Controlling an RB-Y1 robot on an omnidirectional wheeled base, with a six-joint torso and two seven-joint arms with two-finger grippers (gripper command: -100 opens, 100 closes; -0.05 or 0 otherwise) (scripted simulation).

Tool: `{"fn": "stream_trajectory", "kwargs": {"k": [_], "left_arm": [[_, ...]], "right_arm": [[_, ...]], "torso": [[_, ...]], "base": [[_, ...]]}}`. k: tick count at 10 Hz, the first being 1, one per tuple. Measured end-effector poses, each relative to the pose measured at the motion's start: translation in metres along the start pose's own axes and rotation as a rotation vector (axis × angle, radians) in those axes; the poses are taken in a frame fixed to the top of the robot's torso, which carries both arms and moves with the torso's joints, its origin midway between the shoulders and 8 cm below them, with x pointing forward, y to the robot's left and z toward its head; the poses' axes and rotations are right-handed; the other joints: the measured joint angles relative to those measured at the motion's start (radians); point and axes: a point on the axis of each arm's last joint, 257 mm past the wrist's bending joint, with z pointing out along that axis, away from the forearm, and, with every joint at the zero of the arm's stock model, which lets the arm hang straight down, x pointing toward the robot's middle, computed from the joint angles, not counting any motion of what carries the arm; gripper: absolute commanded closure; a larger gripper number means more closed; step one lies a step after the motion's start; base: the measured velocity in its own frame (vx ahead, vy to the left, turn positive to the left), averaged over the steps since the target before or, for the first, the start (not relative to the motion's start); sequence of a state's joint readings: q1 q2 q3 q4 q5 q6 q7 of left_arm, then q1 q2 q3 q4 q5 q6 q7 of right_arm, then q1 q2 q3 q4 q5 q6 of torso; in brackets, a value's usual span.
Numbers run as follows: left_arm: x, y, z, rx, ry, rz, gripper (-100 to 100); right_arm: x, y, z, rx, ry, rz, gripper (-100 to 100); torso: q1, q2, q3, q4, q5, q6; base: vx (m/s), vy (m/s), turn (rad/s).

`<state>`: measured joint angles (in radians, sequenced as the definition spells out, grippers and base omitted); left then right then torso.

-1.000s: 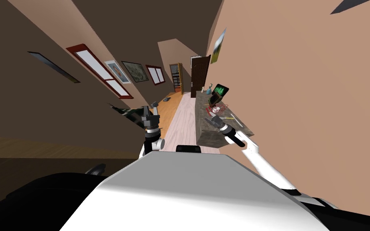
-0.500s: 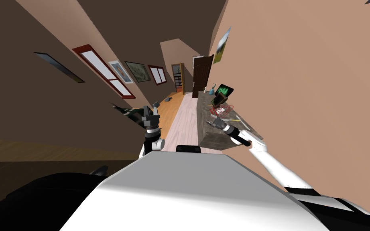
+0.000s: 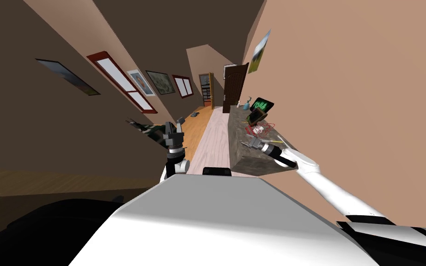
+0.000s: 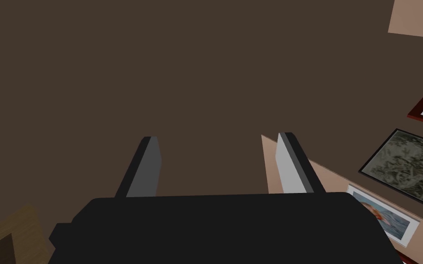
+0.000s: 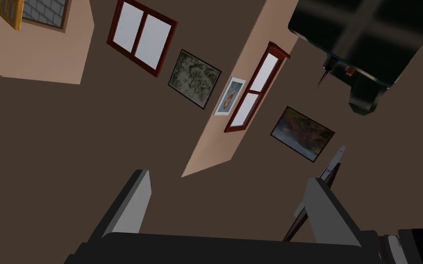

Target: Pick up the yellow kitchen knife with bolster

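Head view — the desk (image 3: 246, 161) has shifted nearer as I rolled up, and my right arm (image 3: 318, 178) now reaches over it, jaws spread, by the red basket (image 3: 260, 130) where the knife (image 3: 274, 141) lies. That puts the pick within reach. Left jaws spread, idle. Green writing on the dark panel (image 3: 259, 107) — unreadable.

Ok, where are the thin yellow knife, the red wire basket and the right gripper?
thin yellow knife (image 3: 274, 141), head view, about mid-length.
red wire basket (image 3: 268, 125), head view, its wire wall.
right gripper (image 3: 245, 143), head view, between the fingertips.
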<state>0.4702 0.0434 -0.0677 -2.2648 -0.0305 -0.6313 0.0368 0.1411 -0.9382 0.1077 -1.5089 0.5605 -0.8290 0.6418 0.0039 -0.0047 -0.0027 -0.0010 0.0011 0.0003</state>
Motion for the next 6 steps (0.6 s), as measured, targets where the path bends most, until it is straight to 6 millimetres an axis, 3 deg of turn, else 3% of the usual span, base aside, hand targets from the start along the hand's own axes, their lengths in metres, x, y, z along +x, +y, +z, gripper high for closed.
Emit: {"fn": "stream_trajectory", "kwargs": {"k": [4, 6], "left_arm": [[0.0, 0.0, 0.0, 0.0, 0.0, 0.0, 0], [0.0, 0.0, 0.0, 0.0, 0.0, 0.0, 0]], "right_arm": [[0.055, -0.021, -0.037, -0.018, 0.189, -0.131, -100], [0.069, -0.032, -0.058, -0.032, 0.273, -0.188, -100]], "torso": [[-0.002, 0.002, 0.001, 0.0, 0.0, 0.0], [-0.002, 0.002, 0.001, 0.0, 0.0, 0.0]], "base": [[0.062, 0.043, 0.012], [0.069, 0.025, 0.007]]}}
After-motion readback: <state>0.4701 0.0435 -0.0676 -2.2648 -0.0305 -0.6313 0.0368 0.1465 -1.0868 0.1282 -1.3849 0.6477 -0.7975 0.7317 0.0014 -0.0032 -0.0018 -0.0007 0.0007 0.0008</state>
